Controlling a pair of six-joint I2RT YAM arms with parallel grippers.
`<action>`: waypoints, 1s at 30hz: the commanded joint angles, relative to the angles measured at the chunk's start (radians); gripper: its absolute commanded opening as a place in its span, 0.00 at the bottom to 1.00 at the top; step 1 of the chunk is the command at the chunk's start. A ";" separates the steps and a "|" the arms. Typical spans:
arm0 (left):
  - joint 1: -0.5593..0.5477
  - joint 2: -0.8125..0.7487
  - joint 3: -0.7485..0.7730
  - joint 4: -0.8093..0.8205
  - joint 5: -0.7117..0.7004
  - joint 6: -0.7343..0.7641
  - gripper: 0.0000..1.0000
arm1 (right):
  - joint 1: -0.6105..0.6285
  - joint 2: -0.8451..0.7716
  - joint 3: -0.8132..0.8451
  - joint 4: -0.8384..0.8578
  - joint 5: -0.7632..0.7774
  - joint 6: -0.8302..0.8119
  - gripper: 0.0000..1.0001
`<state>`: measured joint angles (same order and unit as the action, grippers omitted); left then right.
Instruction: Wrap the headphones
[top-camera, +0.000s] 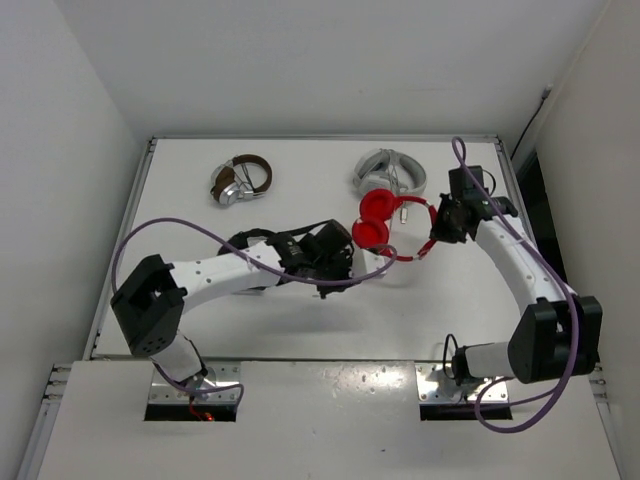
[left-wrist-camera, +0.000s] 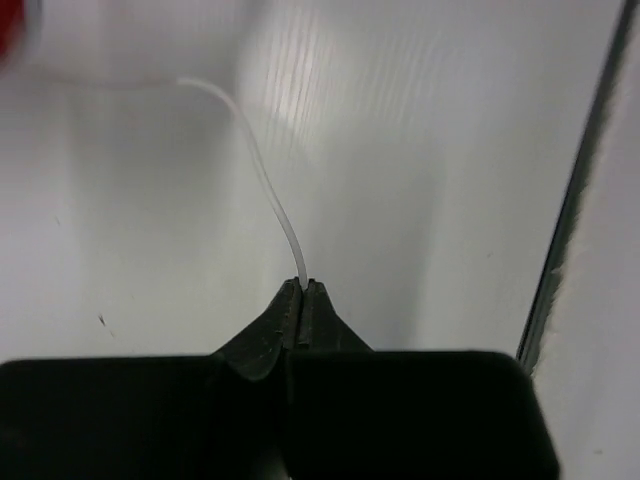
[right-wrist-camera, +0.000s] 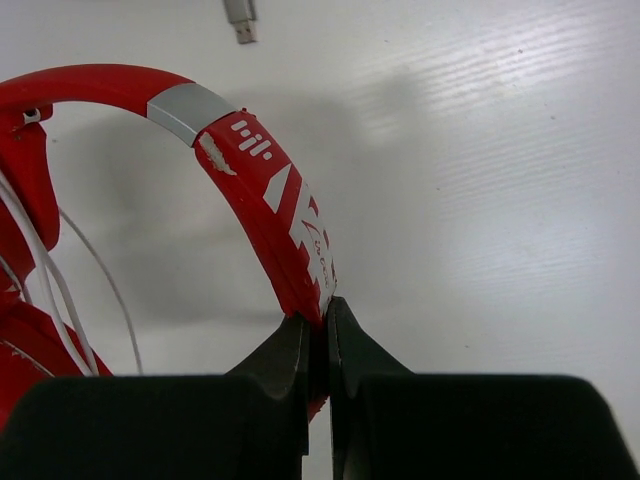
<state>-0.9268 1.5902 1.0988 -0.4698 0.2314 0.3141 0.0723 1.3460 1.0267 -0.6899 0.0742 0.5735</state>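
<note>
Between the two claws, above the white worktop (top-camera: 300, 170), hang the headphones (top-camera: 375, 205). They are bright red all over, with two round earcups (top-camera: 371, 233) close together on the side toward the left arm. A slim red band (right-wrist-camera: 250, 170) arches away toward the right arm. From the right wrist, the band shows a silver-grey segment, white markings and a small scuff where the red has worn pale. Thin white strands run beside the earcup end.

The right claw (right-wrist-camera: 322, 315) is clenched on the band, its dark jaws pinching the red edge on the side away from the earcups. The left claw (left-wrist-camera: 302, 290) is clenched too, grasping the cable (left-wrist-camera: 265, 180). The cable is thin and white; it rises from the shut tips and curves off toward a blurred red patch in the corner of the left wrist view. From above, the left claw sits just in front of the earcups.

Just behind the headphones lies a grey pair (top-camera: 388, 172), and well to their left lies a brown-banded pair (top-camera: 240, 182). A metal plug (right-wrist-camera: 240, 18) rests on the worktop beyond the band.
</note>
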 joint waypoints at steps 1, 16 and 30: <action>-0.059 0.025 0.105 -0.020 0.032 0.025 0.00 | 0.050 0.016 0.088 0.073 0.044 0.078 0.00; -0.015 0.054 0.354 0.008 0.017 -0.041 0.00 | 0.150 -0.065 0.026 0.134 0.127 0.026 0.00; 0.121 0.066 0.490 0.053 -0.099 -0.055 0.00 | 0.227 -0.171 -0.073 0.182 0.128 -0.122 0.00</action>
<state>-0.8314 1.6554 1.5043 -0.4644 0.1665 0.2569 0.2806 1.2102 0.9501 -0.5961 0.2085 0.4881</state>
